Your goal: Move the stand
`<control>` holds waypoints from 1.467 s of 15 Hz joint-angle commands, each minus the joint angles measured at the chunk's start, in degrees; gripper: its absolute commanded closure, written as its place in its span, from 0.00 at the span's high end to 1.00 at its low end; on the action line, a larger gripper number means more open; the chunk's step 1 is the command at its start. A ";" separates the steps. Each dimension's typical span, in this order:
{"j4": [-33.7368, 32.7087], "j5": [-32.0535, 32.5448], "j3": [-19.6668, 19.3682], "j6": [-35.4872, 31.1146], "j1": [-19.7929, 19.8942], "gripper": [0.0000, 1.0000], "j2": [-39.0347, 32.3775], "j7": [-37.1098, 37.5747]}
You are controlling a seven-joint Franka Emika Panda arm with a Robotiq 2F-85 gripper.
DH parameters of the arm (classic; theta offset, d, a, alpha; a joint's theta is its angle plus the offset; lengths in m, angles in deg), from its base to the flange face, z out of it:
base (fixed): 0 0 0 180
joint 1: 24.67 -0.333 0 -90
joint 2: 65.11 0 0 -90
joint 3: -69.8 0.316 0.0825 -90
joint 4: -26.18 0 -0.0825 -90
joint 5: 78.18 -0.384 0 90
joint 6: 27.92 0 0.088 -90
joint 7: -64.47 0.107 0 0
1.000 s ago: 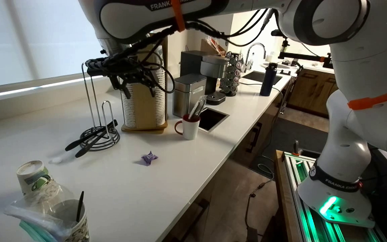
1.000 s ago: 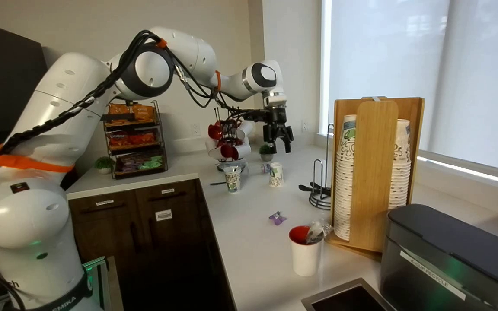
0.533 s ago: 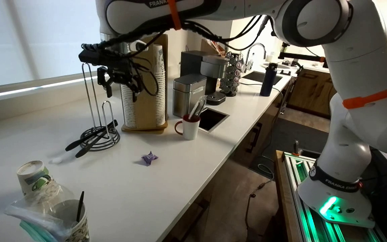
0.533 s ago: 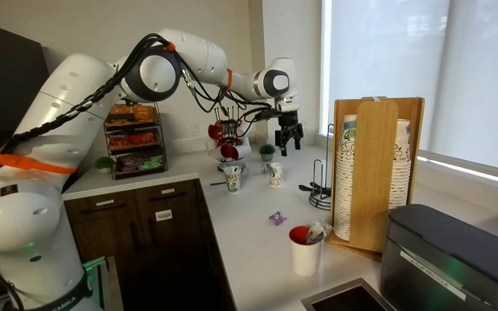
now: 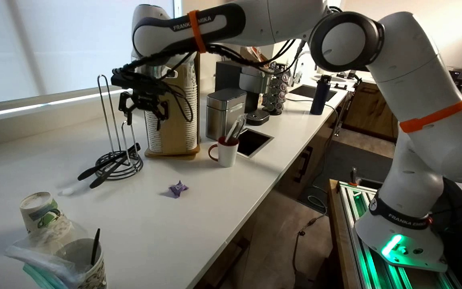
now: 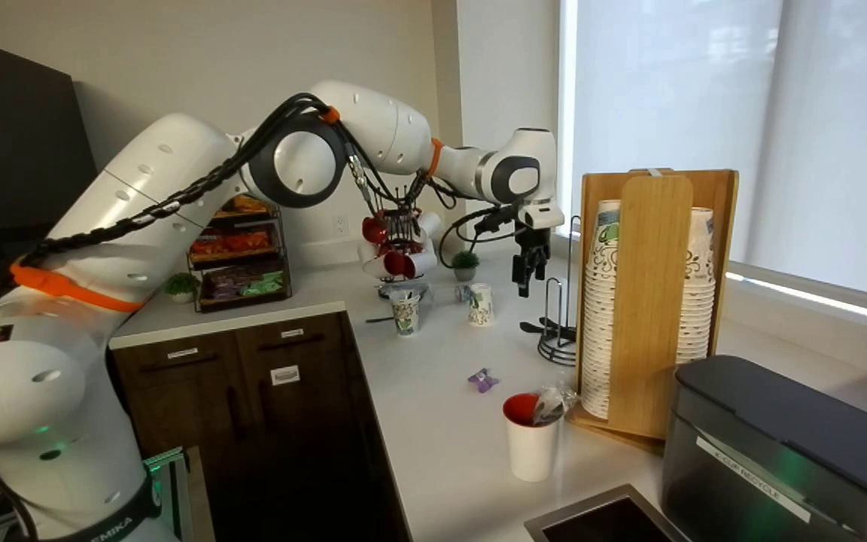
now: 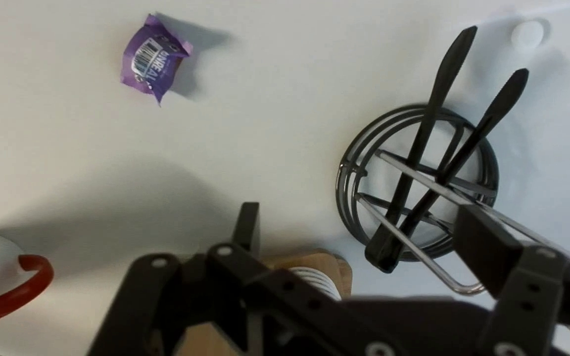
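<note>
Black fingers point(image 7: 485, 247) gape wide, holding nothing; the thin dark wire stand point(image 7: 428, 181) — two black utensils point(image 7: 422, 138) across its coiled ring base — sits upright on the white surface point(image 5: 134, 224) near the wooden cup rack point(image 6: 646, 316).

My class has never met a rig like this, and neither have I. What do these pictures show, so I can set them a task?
The white robot arm is steered remotely by a person. Its end effector works like a two-fingered hand. The exterior views are taken from two different spots outside the robot; the wrist view is taken from its wrist, looking down past the black fingers.

On the counter is a wire stand with two black utensils lying across its base. Also there: a purple wrapped item, a red-handled white mug and a wooden rack of paper cups.

Nothing is held: the fingers are apart, and the end effector hangs above the counter near the stand.
</note>
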 commanded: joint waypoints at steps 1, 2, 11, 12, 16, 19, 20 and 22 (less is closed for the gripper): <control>-5.88 0.96 -2.04 -2.14 -2.48 1.00 -4.20 1.94; -6.73 0.86 -2.20 -2.81 -2.85 1.00 -4.71 2.34; -10.36 8.33 -7.91 -8.44 -7.94 0.99 -8.06 11.25; -10.80 9.38 -8.48 -8.35 -8.27 0.98 -8.70 12.30; -12.23 11.91 -10.07 -7.57 -8.91 0.66 -10.85 16.74; -13.38 12.54 -10.40 -6.92 -8.82 0.39 -12.09 18.73; -13.58 12.67 -10.44 -6.81 -8.80 0.33 -12.24 19.16; -14.16 12.76 -10.65 -5.71 -8.91 0.17 -12.35 20.19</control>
